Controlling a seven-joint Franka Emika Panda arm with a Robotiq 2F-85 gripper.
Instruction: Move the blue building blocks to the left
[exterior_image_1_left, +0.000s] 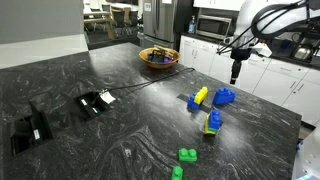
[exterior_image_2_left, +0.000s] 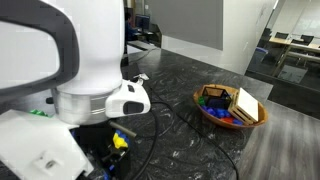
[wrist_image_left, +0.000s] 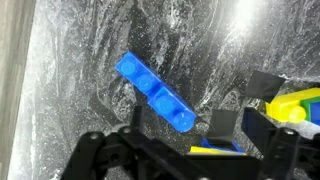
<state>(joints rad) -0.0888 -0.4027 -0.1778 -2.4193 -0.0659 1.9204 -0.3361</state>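
Observation:
The blue building blocks lie on the black marble counter, right of a blue brick joined to a yellow brick. In the wrist view the blue blocks show as a studded blue piece in the middle of the frame. My gripper hangs in the air just above and behind them, apart from them. In the wrist view the gripper looks open and empty, its fingers at the bottom edge. In an exterior view the robot arm hides the blocks.
A blue brick joined to yellow-green pieces lies in front of the blue blocks. Two green bricks lie nearer the front edge. A brown bowl with toys stands further back, also seen in an exterior view. Black devices with a cable lie at the left.

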